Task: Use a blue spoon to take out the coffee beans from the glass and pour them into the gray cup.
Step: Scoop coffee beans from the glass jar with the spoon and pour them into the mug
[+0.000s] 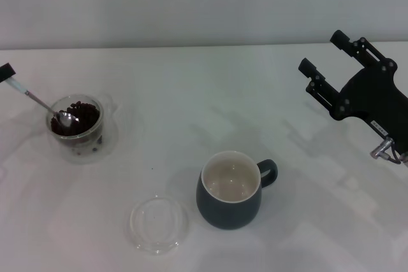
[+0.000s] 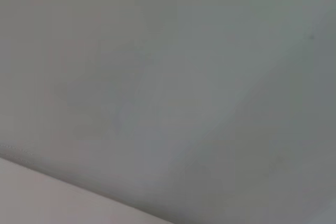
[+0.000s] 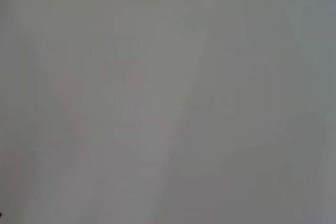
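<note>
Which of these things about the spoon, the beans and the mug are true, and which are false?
1. The spoon has its bowl in the glass of coffee beans. True.
2. The gray cup is full of beans. False: its cream inside looks empty.
3. The right end effector is holding the cup. False: it hovers open at the far right, apart from everything.
4. A clear round dish lies on the table beside the cup. True.
5. The left end effector is at the spoon's handle end, by the left edge. True.
</note>
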`<state>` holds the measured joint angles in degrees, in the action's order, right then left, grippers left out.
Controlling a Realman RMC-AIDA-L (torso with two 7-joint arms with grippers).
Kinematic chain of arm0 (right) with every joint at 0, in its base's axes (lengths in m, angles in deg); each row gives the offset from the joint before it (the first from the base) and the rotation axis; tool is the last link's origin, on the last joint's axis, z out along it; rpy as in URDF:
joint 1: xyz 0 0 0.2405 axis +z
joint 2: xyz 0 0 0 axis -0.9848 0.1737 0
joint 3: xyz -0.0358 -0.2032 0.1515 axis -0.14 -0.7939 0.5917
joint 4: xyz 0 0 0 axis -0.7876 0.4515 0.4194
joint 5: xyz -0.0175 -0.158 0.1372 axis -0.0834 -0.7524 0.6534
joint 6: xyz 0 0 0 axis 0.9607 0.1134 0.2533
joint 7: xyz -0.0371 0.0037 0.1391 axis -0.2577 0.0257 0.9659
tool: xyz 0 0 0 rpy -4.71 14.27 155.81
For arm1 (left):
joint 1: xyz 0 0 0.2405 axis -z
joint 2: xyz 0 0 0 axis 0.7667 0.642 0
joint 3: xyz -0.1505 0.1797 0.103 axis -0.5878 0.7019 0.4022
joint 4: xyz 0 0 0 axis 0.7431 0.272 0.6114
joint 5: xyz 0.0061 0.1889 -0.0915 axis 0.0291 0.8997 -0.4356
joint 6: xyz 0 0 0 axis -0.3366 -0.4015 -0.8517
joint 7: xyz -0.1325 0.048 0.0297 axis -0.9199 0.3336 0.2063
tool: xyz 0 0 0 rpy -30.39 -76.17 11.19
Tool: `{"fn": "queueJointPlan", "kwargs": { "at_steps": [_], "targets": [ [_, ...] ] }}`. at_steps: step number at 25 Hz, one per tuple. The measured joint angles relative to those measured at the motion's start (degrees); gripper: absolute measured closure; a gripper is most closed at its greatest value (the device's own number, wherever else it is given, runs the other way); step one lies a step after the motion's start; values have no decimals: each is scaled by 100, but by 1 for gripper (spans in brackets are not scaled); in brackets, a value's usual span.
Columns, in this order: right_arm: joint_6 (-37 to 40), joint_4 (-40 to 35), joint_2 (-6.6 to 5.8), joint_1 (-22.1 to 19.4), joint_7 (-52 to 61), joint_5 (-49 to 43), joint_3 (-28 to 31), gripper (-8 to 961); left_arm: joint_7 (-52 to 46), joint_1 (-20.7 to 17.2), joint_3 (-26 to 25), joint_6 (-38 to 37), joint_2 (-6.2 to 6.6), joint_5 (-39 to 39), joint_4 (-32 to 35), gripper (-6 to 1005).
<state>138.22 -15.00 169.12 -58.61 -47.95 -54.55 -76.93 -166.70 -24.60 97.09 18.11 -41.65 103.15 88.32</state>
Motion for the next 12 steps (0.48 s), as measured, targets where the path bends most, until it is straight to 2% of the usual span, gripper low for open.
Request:
{"fn": "queueJointPlan", "kwargs": {
  "at_steps": [3, 12],
  "targets": [
    [-9, -2, -1, -4, 0, 4, 0, 267, -74, -30, -16, 2, -48, -9, -3, 864],
    [-18, -12, -9, -4, 0, -5, 0, 266, -534, -129, -54, -186, -71, -74, -3, 863]
  ]
}}
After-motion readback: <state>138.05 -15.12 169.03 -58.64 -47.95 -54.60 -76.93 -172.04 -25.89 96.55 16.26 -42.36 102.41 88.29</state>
